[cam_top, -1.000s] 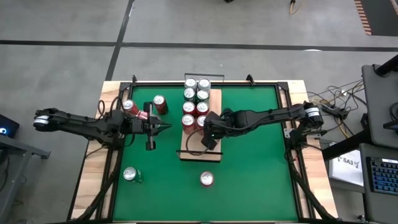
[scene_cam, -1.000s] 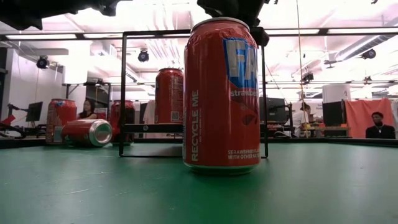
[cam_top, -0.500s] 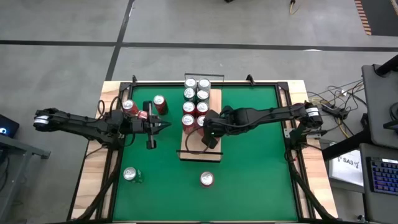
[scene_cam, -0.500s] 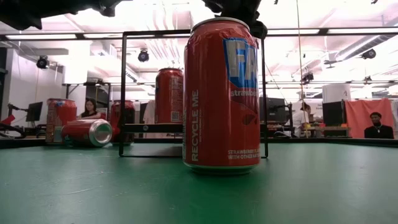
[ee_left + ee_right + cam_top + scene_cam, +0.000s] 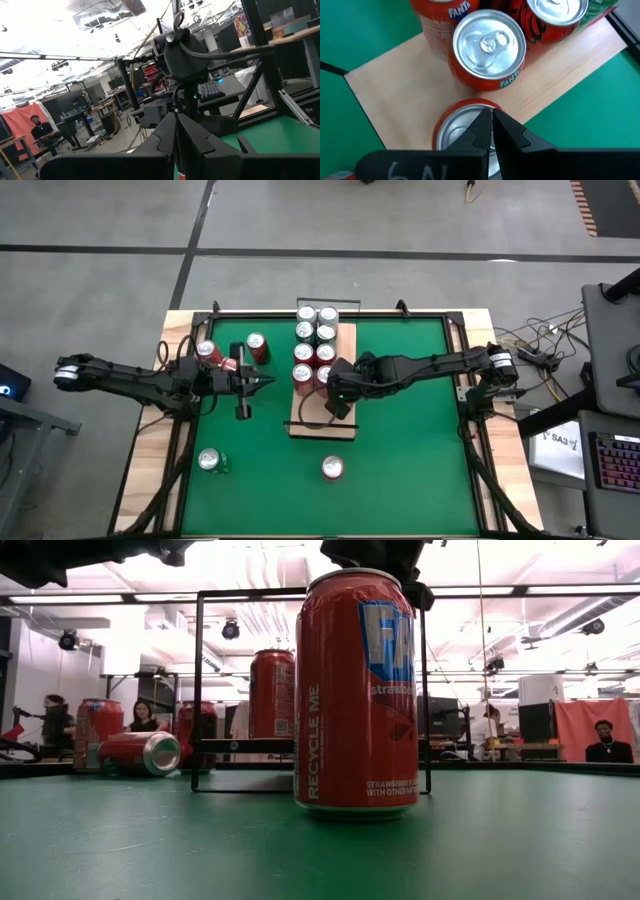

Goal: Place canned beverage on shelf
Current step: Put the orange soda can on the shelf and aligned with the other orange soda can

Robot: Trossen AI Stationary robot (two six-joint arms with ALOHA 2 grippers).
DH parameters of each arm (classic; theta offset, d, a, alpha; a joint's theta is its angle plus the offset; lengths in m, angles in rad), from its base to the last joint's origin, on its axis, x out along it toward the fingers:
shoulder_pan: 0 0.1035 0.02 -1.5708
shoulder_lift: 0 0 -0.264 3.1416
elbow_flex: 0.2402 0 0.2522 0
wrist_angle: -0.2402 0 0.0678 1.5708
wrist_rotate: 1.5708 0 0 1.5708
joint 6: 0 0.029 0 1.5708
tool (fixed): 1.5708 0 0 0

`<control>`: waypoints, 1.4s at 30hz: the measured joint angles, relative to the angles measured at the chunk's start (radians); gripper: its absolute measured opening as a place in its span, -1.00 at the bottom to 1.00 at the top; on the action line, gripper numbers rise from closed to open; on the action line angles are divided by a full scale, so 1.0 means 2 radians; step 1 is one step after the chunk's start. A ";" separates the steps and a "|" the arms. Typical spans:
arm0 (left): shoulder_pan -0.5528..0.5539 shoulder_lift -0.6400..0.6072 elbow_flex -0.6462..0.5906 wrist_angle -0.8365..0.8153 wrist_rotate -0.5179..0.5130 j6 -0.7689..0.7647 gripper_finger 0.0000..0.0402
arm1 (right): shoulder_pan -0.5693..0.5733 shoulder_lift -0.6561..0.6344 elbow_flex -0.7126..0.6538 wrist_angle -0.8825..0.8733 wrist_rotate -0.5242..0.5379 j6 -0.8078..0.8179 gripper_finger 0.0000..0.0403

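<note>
From above, we see the pale wood-grain shelf with black end rails [image 5: 322,385] on the green-matted desk [image 5: 400,460], grey and green cans filling its far end, red cans around the middle. The right claw [image 5: 337,402], clenched empty, hangs over the shelf; the left claw [image 5: 262,383], also clenched, reaches in beside a lone red can [image 5: 257,347]. At desk level, only a tall red Fanta can [image 5: 356,692] dominates, and a person has appeared at far left. The right wrist view alone shows the claw's shut fingers [image 5: 492,131] above a silver can top [image 5: 461,131].
</note>
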 joint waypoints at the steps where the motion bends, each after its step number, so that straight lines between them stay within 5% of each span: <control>1: 0.000 0.000 0.000 0.000 0.000 0.000 -1.00 | 0.000 0.000 -0.002 0.001 0.001 0.000 -0.96; 42: 0.000 0.000 0.000 0.000 0.001 0.000 -1.00 | -0.006 -0.001 -0.009 -0.014 0.067 0.069 -0.96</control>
